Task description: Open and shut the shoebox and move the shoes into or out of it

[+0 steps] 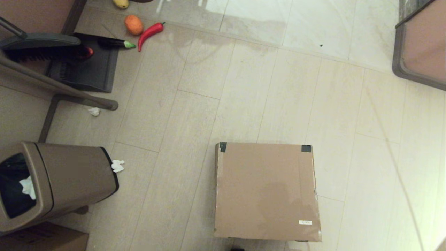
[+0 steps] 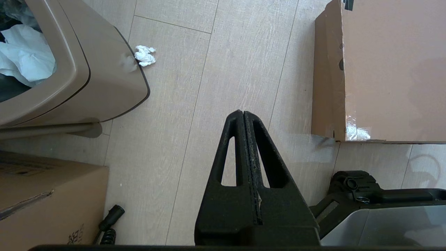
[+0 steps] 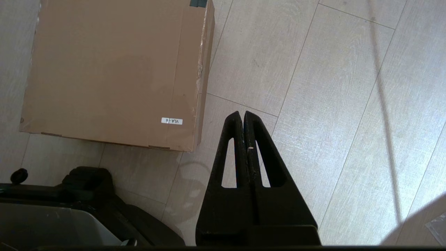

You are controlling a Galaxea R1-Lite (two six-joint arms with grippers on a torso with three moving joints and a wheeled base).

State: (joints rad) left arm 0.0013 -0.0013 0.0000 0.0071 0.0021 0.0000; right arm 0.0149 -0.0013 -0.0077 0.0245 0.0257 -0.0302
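The shoebox (image 1: 266,190) lies on the floor in front of me with its lid down flat, black tape on its two far corners and a small white label (image 1: 305,222) near its front right corner. The shoes are out of view. My left gripper (image 2: 243,113) hangs shut and empty over bare floor to the left of the shoebox (image 2: 393,69). My right gripper (image 3: 242,113) hangs shut and empty over the floor just right of the shoebox (image 3: 104,69). Neither gripper touches the box, and neither shows in the head view.
A brown trash bin (image 1: 52,181) with tissue inside stands at the left, a plain cardboard box (image 1: 41,238) below it. Crumpled tissues (image 1: 117,165) lie on the floor. A dustpan and broom (image 1: 69,52), an orange (image 1: 133,24) and a red chilli (image 1: 150,33) lie at the back left.
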